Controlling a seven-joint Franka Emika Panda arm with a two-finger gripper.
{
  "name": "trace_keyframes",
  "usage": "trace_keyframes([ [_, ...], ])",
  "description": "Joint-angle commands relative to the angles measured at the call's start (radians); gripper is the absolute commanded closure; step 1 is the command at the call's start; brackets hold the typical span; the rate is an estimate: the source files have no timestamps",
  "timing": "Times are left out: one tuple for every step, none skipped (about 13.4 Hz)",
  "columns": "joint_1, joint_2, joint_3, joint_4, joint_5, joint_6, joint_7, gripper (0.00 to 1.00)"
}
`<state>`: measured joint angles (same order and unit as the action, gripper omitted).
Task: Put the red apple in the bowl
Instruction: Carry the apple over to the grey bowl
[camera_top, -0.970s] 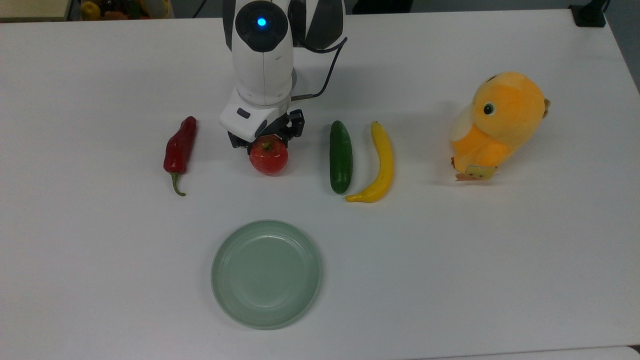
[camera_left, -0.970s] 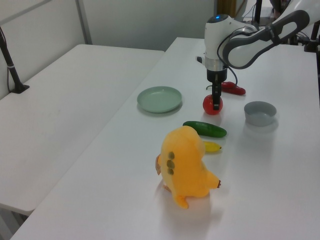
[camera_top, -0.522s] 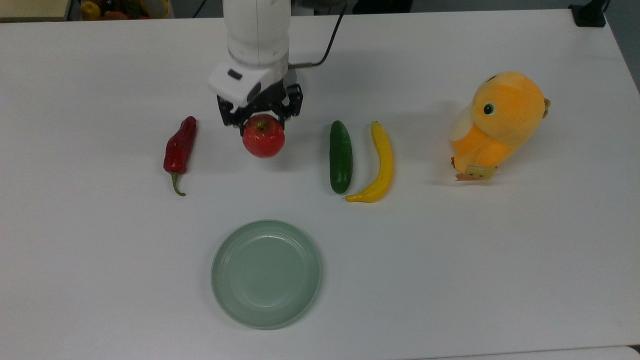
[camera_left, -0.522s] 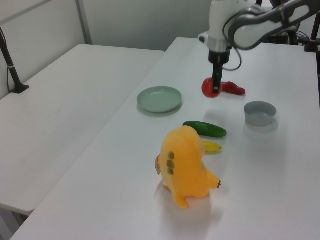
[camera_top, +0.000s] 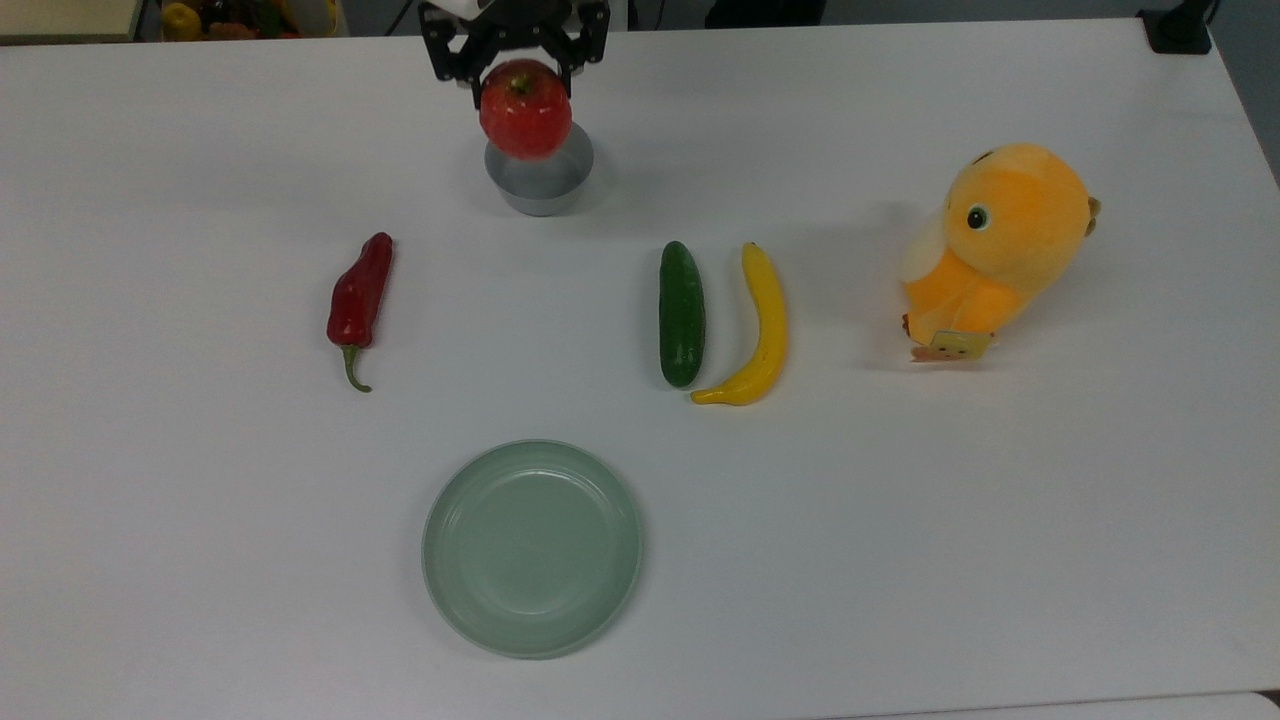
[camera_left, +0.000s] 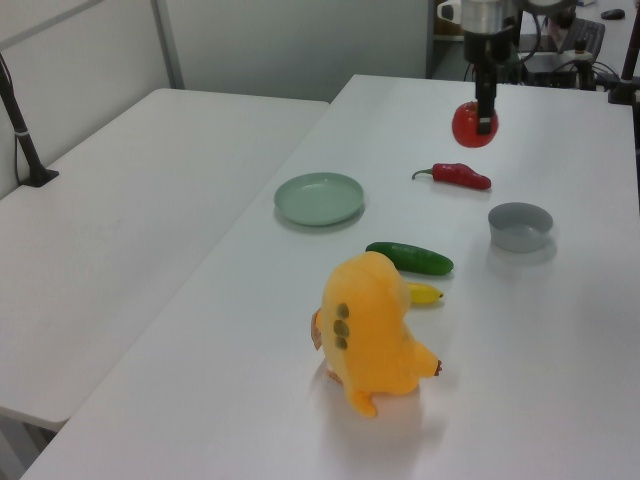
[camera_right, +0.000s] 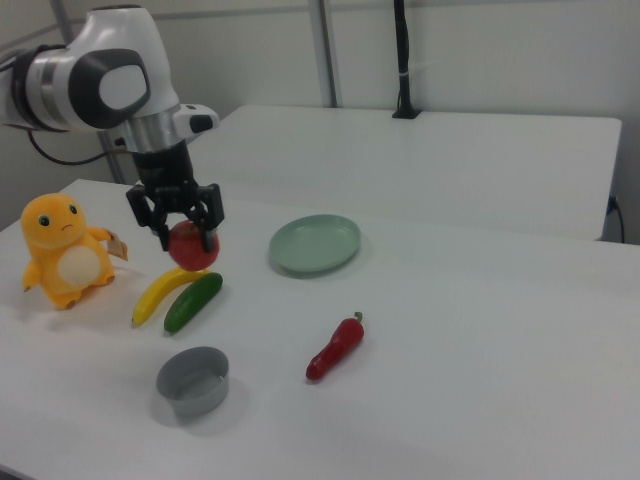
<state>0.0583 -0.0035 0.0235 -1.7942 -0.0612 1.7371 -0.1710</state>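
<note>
Lifting is done: the apple (camera_top: 525, 108), which sat on the table (camera_top: 900, 520) a second ago between the chili pepper (camera_top: 358, 300) and the cucumber (camera_top: 681, 312), now hangs in the air, carried by the gripper (camera_top: 516, 62). The jaws are clamped on the apple's upper sides; in the right view the apple (camera_right: 193, 246) sits between the black fingers (camera_right: 212, 235), with the gripper (camera_right: 180, 232) closed around it.

Change over the last second: apple raised clear of the table, then moved toward the top view's upper edge, away from the green dish (camera_top: 532, 548). In the top view it now overlaps the grey bowl (camera_top: 539, 178), covering the far part of the rim.

Cross-check: in the left view the apple (camera_left: 474, 124) hangs high above the table, with the bowl (camera_left: 520, 226) lower and to the left view's right; in the right view the bowl (camera_right: 192, 380) sits well below the apple. So the overlap in the top view is partly height; true alignment uncertain.

Judgement: pick complete, transport under way. Remaining: centre over the bowl, lower, release. The bowl is clearly wider than the apple, but an off-centre drop could catch the rim.
</note>
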Motion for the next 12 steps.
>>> trace_keyframes([
  [0.014, -0.108, -0.005, -0.135, 0.023, -0.028, -0.022, 0.76],
  [0.024, -0.125, -0.005, -0.167, 0.023, -0.024, -0.022, 0.76],
  [0.028, -0.147, -0.005, -0.218, 0.023, -0.016, -0.022, 0.76],
  [0.028, -0.151, -0.005, -0.262, 0.023, 0.007, -0.022, 0.76],
  [0.028, -0.151, -0.005, -0.310, 0.023, 0.027, -0.022, 0.76],
  [0.026, -0.153, -0.005, -0.358, 0.023, 0.071, -0.022, 0.75],
  [0.026, -0.153, -0.005, -0.401, 0.023, 0.120, -0.021, 0.75],
  [0.023, -0.153, -0.005, -0.445, 0.021, 0.180, -0.021, 0.75],
  [0.018, -0.153, -0.005, -0.474, 0.021, 0.224, -0.021, 0.75],
  [0.015, -0.153, -0.005, -0.506, 0.021, 0.270, -0.018, 0.75],
  [0.014, -0.151, -0.005, -0.549, 0.021, 0.344, -0.013, 0.75],
  [0.014, -0.148, -0.005, -0.576, 0.020, 0.393, -0.013, 0.75],
])
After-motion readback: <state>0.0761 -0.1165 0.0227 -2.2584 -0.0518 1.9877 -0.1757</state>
